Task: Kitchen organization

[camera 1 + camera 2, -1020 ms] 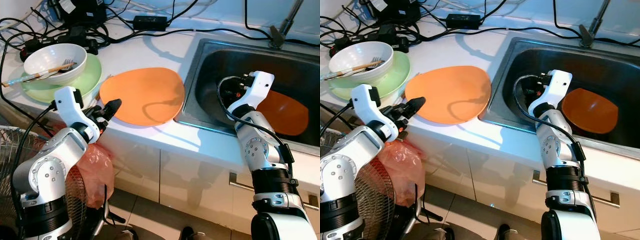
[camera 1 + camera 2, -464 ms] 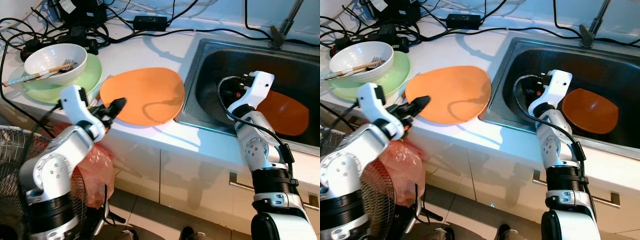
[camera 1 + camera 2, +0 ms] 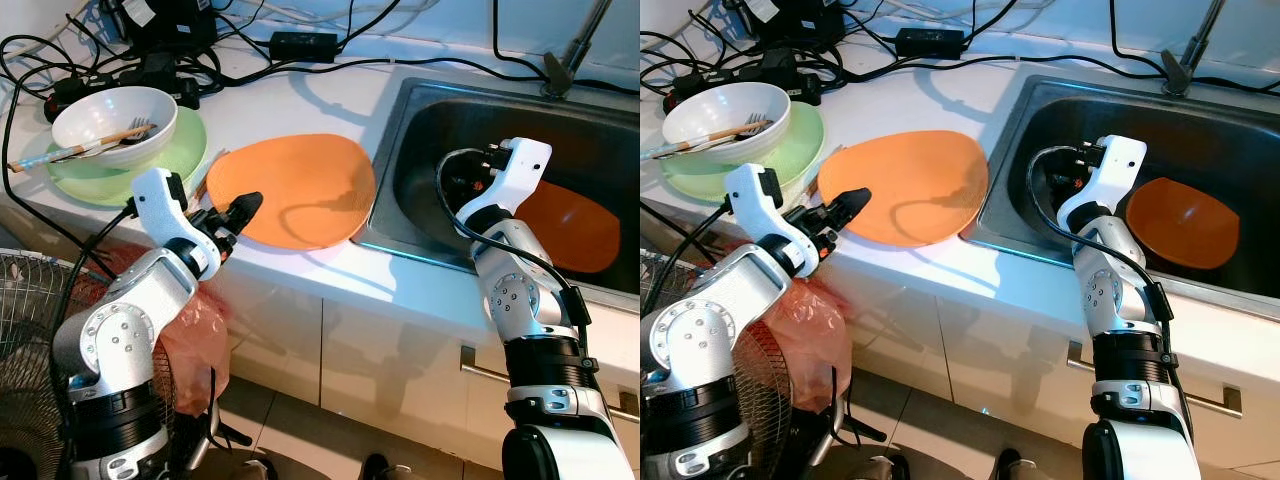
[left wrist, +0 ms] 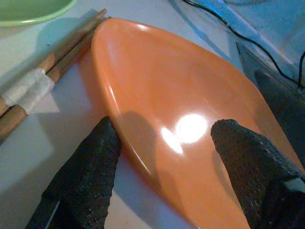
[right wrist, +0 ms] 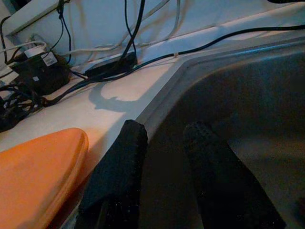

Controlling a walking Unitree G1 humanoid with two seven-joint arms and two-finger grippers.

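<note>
Left wrist view: the left tool [image 4: 162,143], fingers spread wide, straddles the near rim of the orange plate [image 3: 290,190] lying flat on the worktop [image 3: 320,100] beside the sink [image 3: 420,120]; right wrist view: the right tool [image 5: 164,157], fingers narrowly parted and empty, hangs inside the basin.

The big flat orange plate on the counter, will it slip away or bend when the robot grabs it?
The big flat orange plate looks glossy, with a bright glare spot in the left wrist view, so it may slide on the smooth white counter. It looks hard, so probably stiff. The left gripper is open across its low, thin rim, which may be tricky to pinch.
</note>
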